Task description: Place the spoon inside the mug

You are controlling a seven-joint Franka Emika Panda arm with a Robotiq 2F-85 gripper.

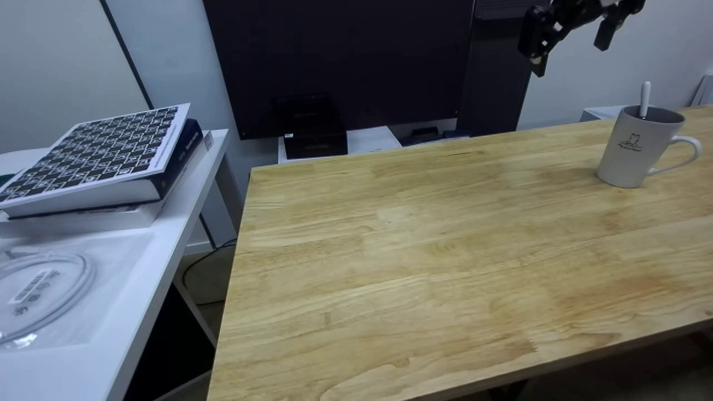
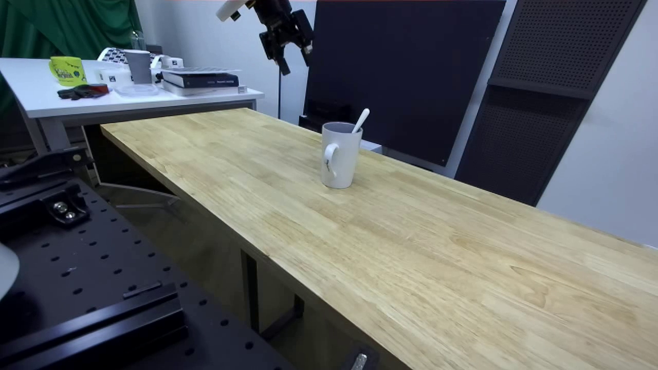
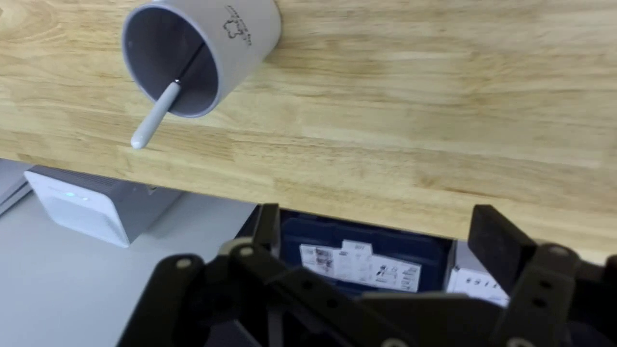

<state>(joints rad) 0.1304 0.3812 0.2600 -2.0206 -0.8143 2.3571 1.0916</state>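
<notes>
The pale grey-white mug stands upright on the wooden table, in both exterior views [image 1: 629, 159] [image 2: 345, 162] and at the upper left of the wrist view [image 3: 250, 60]. The spoon is inside the mug and leans on its rim. Its white handle sticks up in both exterior views [image 1: 645, 99] [image 2: 361, 120] and in the wrist view [image 3: 155, 115]. The spoon's bowl is hidden in the mug. My gripper is open and empty, high above the table and apart from the mug, in both exterior views [image 1: 571, 55] [image 2: 296, 60] and the wrist view [image 3: 378, 231].
The wooden table [image 1: 434, 250] has its far edge below my gripper in the wrist view. Beyond that edge are a dark blue case [image 3: 356, 229] and a white-fronted device [image 3: 77, 207]. A white side table [image 1: 184, 223] bears stacked books [image 1: 100, 161].
</notes>
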